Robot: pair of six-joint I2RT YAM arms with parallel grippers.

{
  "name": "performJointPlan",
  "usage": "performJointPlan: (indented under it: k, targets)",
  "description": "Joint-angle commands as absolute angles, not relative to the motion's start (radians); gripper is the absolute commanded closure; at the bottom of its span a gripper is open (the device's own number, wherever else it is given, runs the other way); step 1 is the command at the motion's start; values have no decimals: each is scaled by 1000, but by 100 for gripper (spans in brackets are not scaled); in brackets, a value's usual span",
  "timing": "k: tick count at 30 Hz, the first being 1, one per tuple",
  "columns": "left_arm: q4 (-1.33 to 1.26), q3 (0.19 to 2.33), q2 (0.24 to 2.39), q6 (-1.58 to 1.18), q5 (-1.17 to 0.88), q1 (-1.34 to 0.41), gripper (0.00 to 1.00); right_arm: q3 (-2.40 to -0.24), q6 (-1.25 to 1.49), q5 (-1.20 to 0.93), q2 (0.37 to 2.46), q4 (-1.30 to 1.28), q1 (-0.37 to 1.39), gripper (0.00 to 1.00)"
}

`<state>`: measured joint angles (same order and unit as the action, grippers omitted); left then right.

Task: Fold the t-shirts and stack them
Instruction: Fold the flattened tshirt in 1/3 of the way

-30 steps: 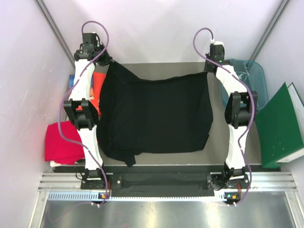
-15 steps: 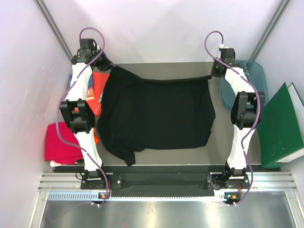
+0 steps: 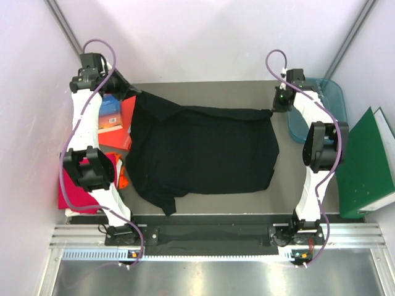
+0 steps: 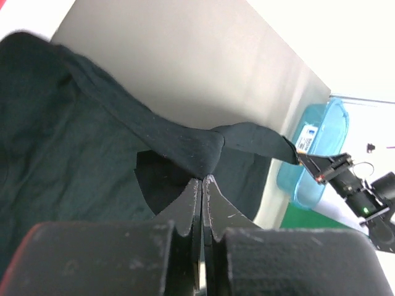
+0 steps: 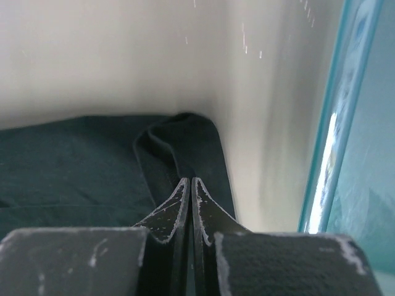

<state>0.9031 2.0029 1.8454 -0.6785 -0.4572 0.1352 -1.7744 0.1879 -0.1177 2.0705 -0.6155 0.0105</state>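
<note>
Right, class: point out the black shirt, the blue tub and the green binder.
black shirt [image 3: 203,151]: top view, middle of the cloth.
blue tub [image 3: 334,100]: top view, bare right side.
green binder [image 3: 364,161]: top view, middle of the cover.

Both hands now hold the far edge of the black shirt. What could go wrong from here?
The left hand and right hand pinch only a thin bit of the black t-shirt, so it may slip out. The right hand is close beside the teal bin and may knock it.
</note>
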Motion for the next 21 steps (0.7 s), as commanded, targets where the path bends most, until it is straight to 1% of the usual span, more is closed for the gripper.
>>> performJointPlan:
  k: [1, 5, 8, 15, 19, 21]
  targets:
    - [1066, 1990, 1786, -635, -488, 141, 100, -1773, 192, -138, 2055, -684, 8, 100]
    - [1085, 1838, 1715, -607, -469, 141, 100, -1760, 178, -118, 2092, -739, 20, 100]
    - [1100, 1780, 1683, -601, -477, 140, 100, -1723, 175, -103, 2100, -742, 29, 100]
    - [1241, 1773, 1698, -540, -446, 140, 100, -1665, 172, -58, 2069, -801, 52, 100]
    - [1256, 1726, 1694, -538, -456, 141, 100, -1625, 166, -14, 2054, -811, 72, 100]
    - [1259, 1689, 1675, -529, -446, 141, 100, -1605, 163, -3, 2059, -827, 78, 97]
